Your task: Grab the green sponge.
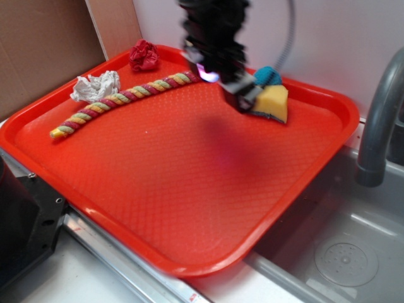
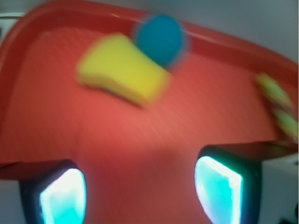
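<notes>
Nearest to me in the wrist view, my gripper has its two fingers spread wide apart, pads glowing cyan, bare red tray floor between them, nothing held. The view is motion-blurred. Beyond the fingers sits the green sponge, a yellow wedge lying on the tray, well clear of both pads. The teal scrubber is right behind it, touching or overlapping its far corner, close to the tray's back rim. A bit of rope shows blurred at the right edge.

Exterior view: closest is the red tray with its front corner overhanging a grey sink; the faucet stands on the right. Mid tray is bare apart from a shadow under the arm. Further back the gripper hangs low over the tray's rear, just beside the green sponge, whose dark scouring layer shows along the bottom edge. I cannot tell if the fingertip touches the foam. The teal scrubber peeks out behind the sponge. To the left, a twisted rope runs diagonally, a crumpled white paper is touching it, and a red crumpled wad sits near the back rim.
</notes>
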